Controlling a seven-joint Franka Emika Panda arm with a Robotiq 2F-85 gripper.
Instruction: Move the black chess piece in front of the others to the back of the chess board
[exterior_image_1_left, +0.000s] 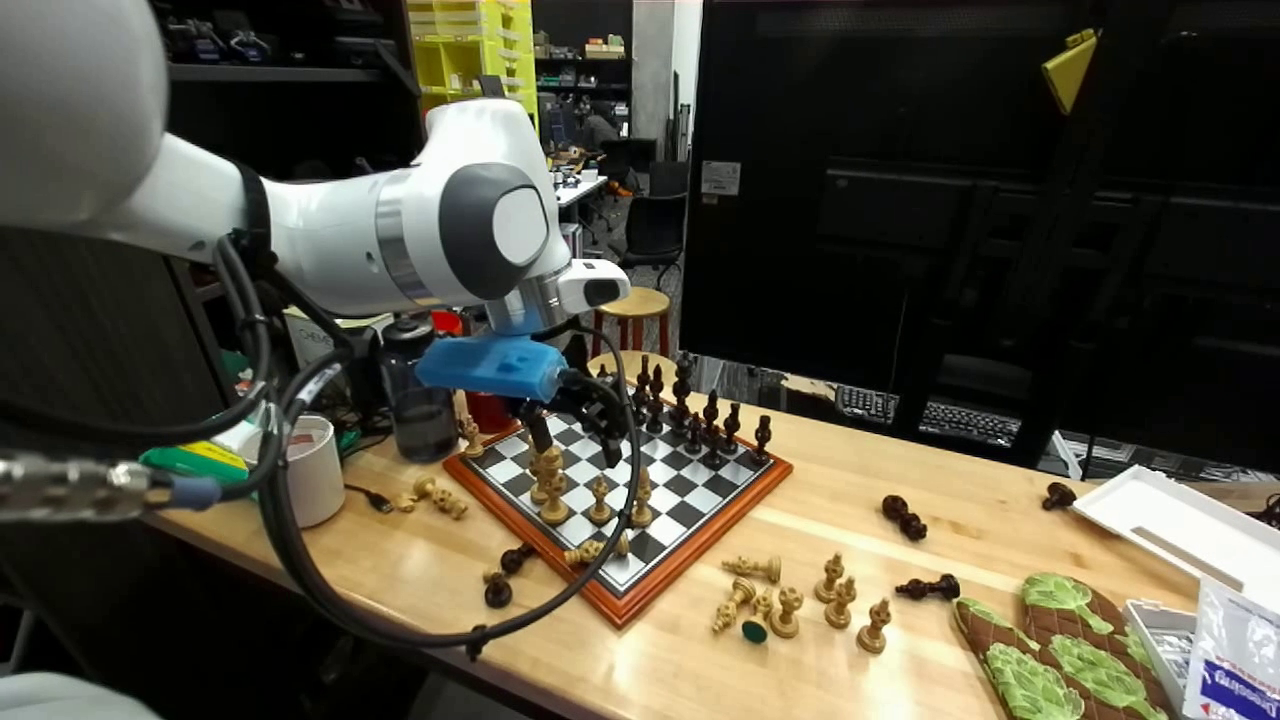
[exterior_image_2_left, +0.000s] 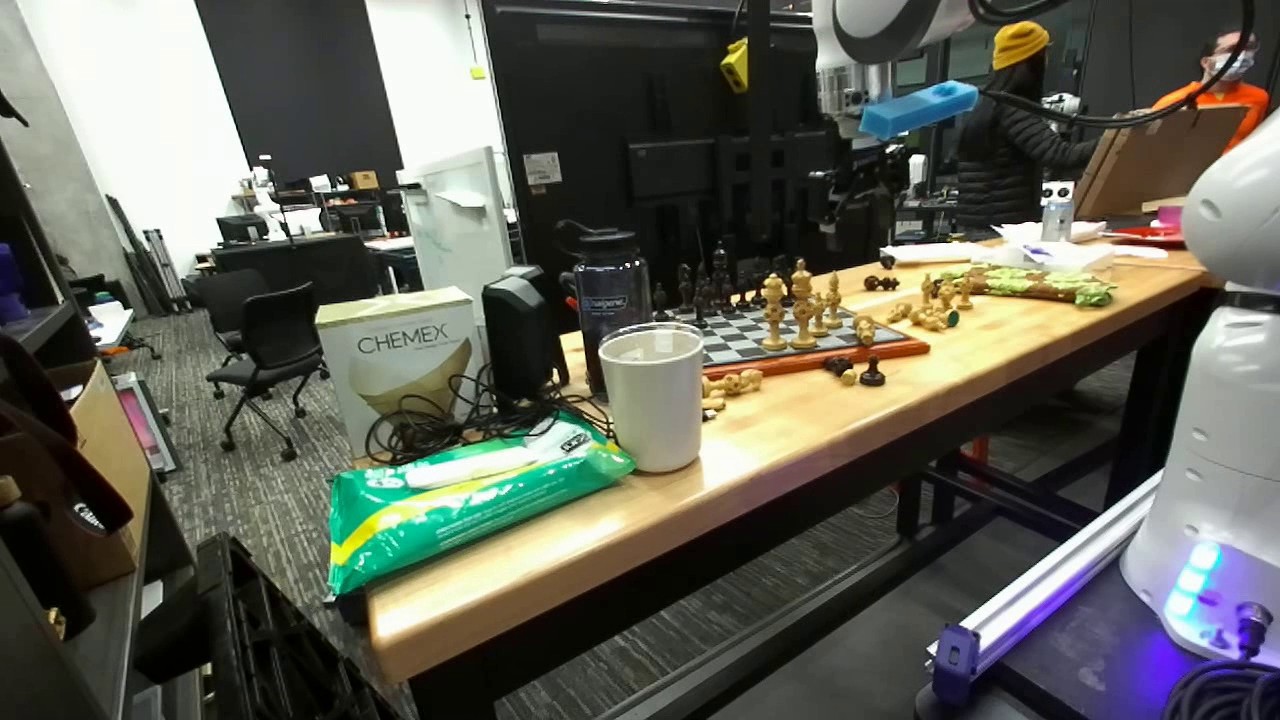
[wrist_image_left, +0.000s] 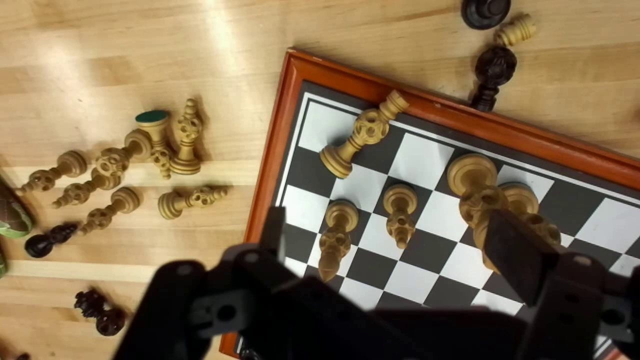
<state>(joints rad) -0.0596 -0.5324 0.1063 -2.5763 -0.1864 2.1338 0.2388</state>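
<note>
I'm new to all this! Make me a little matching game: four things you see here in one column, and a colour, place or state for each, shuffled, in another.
Column one
1. chess board
2. cup
3. jaws
4. quilted cloth

Column two
A. white, beside the green packet
B. brown and green
C. checkered, edged in reddish brown
D. spread apart in mid-air

Right pairs: 1-C, 2-A, 3-D, 4-B.

The rounded white arm (exterior_image_1_left: 340, 240) has black cables (exterior_image_1_left: 273, 500), a grey cap (exterior_image_1_left: 472, 225), blue block (exterior_image_1_left: 490, 367) and black tool (wrist_image_left: 390, 235).
</note>
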